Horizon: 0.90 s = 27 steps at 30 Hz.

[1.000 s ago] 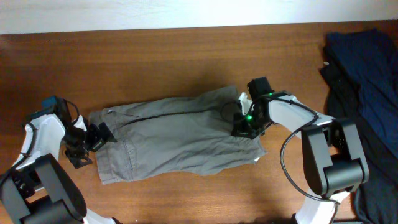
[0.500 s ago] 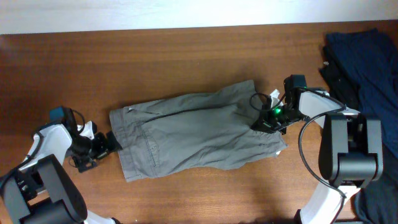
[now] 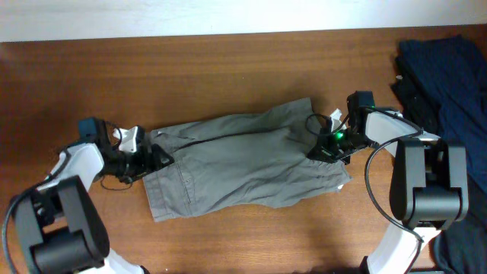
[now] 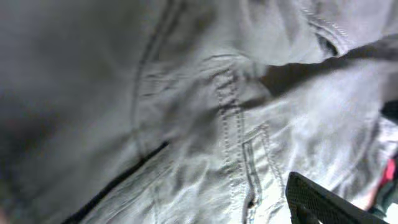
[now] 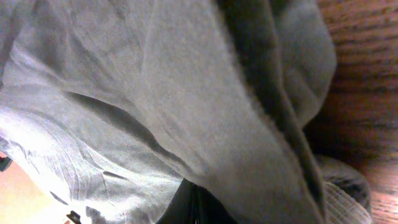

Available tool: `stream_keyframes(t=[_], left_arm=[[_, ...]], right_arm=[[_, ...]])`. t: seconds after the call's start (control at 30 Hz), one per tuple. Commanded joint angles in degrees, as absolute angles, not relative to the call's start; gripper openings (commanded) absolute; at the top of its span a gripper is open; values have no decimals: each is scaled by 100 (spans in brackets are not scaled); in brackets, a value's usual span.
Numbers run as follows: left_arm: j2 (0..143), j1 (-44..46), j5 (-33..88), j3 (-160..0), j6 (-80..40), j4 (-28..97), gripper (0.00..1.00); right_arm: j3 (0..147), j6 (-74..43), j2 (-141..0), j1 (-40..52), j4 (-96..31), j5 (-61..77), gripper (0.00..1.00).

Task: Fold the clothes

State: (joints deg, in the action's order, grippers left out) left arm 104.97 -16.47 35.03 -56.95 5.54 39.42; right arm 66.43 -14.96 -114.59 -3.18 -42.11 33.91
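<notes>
The grey-olive shorts (image 3: pixel 243 164) lie wrinkled and spread across the middle of the table, waistband to the left. My left gripper (image 3: pixel 156 160) is at the waistband edge. In the left wrist view the shorts (image 4: pixel 186 112) fill the frame with seams and a pocket slit, and only one finger (image 4: pixel 323 202) shows far to the right, so the jaws stand apart. My right gripper (image 3: pixel 323 148) is shut on the right edge of the shorts. In the right wrist view the cloth (image 5: pixel 155 93) drapes over the closed dark fingers (image 5: pixel 196 205).
A heap of dark navy and black garments (image 3: pixel 449 114) lies at the table's right edge, close to the right arm. The wooden table (image 3: pixel 228 68) runs back to a pale wall. Bare wood (image 5: pixel 367 62) shows beside the cloth in the right wrist view.
The right gripper dragged the shorts to the right, then stayed still. The left gripper drew back off the cloth, then moved up and right onto the waistband edge.
</notes>
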Motion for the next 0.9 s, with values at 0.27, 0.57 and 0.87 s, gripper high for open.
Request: stream_keyframes(t=[0.27,0.57,0.87], left_arm=[[11636,-1240,3389,-5282,1041,3874,23],[10984,-1806,3339,-6147,967,5542,1],[10294,-1992,661,-9894,123,8739,1]], right_arm=[[6355,-1511,-12027,-381,-3898,1455,4],[6587,-1396,-11198,-381,-4587,1461,4],[6823,-1398,-8586,-381,-5487,1474,4]])
